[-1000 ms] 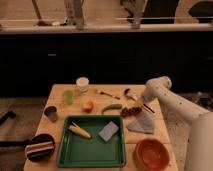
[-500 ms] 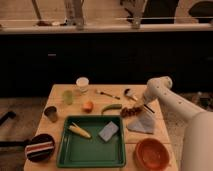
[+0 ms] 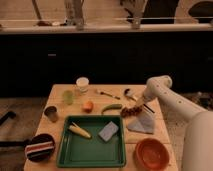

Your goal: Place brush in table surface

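Note:
The brush [image 3: 128, 92] lies on the table surface [image 3: 60, 125] at its back right, with its round pale head toward the back. Its thin dark handle runs forward and right, under my gripper [image 3: 138, 104]. My gripper hangs from the white arm [image 3: 165, 92], which reaches in from the right, and it sits low over the brush handle. Whether it touches the handle does not show.
A green tray [image 3: 67, 150] at the front holds a corn cob [image 3: 80, 131] and a blue sponge [image 3: 108, 131]. Around the gripper lie a reddish-brown lumpy item [image 3: 129, 112], a grey cloth [image 3: 141, 124], a green chilli [image 3: 112, 108] and a small yellow-handled utensil [image 3: 107, 93]. An orange bowl [image 3: 151, 153] sits front right.

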Robot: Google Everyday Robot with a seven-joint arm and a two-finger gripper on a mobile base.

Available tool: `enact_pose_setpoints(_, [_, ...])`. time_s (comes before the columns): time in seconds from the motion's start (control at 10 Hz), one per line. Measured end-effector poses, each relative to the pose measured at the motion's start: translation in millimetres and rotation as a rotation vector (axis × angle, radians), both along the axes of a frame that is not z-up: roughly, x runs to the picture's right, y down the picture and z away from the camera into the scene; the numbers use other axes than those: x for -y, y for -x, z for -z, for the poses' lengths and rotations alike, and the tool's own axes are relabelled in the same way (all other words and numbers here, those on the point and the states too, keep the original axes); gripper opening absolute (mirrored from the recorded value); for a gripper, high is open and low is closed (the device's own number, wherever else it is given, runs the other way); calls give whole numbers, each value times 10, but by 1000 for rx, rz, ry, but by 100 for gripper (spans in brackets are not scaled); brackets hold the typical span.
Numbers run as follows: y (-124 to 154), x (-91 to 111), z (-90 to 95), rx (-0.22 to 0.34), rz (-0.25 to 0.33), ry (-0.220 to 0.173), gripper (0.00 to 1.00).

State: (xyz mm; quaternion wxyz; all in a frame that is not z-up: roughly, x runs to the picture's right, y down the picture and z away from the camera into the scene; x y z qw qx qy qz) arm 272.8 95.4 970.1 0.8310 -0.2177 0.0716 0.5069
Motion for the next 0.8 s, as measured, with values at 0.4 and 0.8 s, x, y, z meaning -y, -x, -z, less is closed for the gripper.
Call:
enact_pose_setpoints(0.4, [-15,-19,41,2,4,9,0])
enact_pose_setpoints(0.8, [-7,97,102,41,-16,-13,0])
